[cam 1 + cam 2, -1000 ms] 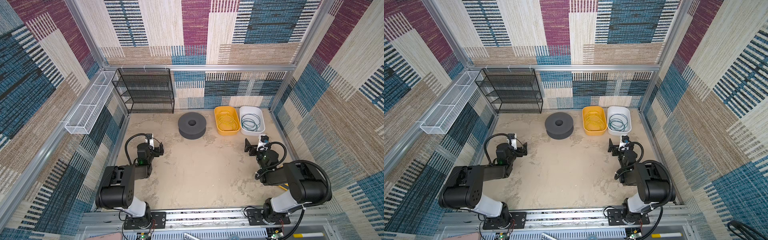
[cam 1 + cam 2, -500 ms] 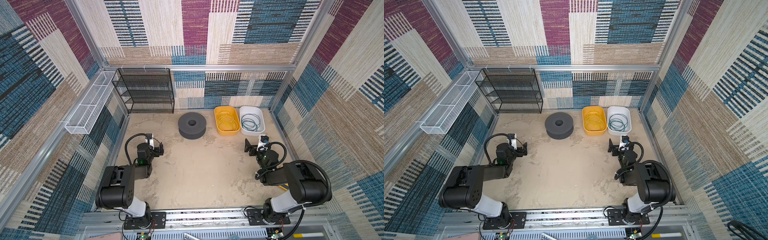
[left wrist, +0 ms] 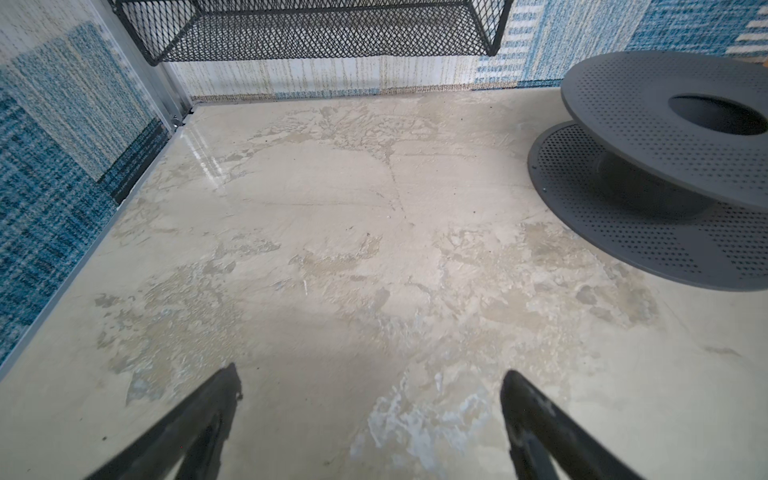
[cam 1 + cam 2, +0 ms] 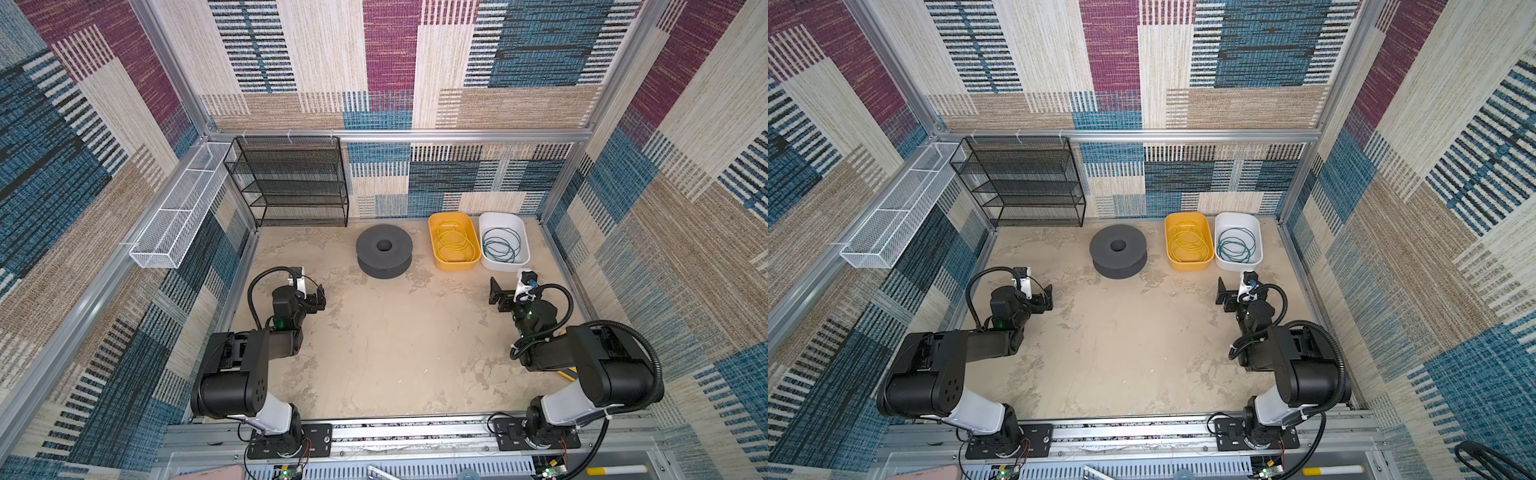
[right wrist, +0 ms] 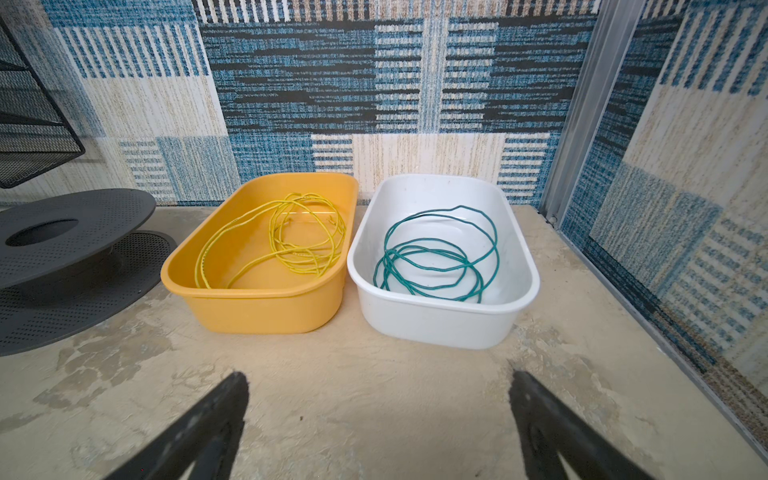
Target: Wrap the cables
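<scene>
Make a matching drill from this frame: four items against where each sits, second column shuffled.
Items:
1. yellow cable
2. teal cable
3. spool
4. rack

Places:
a. back-left corner
b. in white tub
c. left of yellow tub in both top views
d. in yellow tub

Pairs: 1-d, 2-b, 3-c, 4-a

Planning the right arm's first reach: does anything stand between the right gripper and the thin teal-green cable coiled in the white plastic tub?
Only the white plastic tub's near wall: the thin teal-green cable lies behind it, so the open right gripper must probably come over the rim. Otherwise only bare beige floor.
</scene>
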Controlling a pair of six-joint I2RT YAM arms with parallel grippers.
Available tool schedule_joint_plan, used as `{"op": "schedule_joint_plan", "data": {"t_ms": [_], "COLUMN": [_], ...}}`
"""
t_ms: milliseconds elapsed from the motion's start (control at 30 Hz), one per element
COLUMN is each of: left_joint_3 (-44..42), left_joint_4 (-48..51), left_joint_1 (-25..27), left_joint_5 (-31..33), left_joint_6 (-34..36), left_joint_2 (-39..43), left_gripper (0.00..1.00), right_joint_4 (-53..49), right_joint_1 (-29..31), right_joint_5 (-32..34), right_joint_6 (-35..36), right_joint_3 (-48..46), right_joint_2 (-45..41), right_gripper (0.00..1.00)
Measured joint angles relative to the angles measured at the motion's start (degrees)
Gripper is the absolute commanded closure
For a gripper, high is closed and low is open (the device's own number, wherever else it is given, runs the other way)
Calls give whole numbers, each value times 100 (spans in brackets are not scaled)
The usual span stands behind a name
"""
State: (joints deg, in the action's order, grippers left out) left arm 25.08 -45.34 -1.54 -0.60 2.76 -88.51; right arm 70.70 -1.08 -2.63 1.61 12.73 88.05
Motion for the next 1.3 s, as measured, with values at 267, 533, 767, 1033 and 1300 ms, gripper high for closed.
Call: {"op": "schedule_joint_plan", "data": {"t_ms": [267, 533, 767, 1033, 1300], "left_joint_3": [63, 844, 2496, 1172, 409], "left_joint_4": [409, 1834, 4019, 4706, 3995], "left_joint_1": [55, 55, -13, -273, -354], "left_joint_5": [-129, -365, -555, -1399, -1598], "left_joint_6": [7, -726, -3132, -4478, -5394], "left_joint_2": [468, 2122, 3097, 3738, 3853], "left_gripper": [1, 1, 1, 1, 27], "right_joint_4": [-970, -3574, -6043, -6916, -6706], "right_joint_1": [190, 789, 815, 780, 782], "right_joint_5": [13, 439, 610, 511, -442], "right_joint_6": [120, -20, -1569, -2433, -2610], "right_joint_3": [656, 2514, 4223, 3397, 2730], "right_joint_2": [-485, -1576, -1727, -1893, -2380], "right_gripper": [1, 1, 1, 0, 6]}}
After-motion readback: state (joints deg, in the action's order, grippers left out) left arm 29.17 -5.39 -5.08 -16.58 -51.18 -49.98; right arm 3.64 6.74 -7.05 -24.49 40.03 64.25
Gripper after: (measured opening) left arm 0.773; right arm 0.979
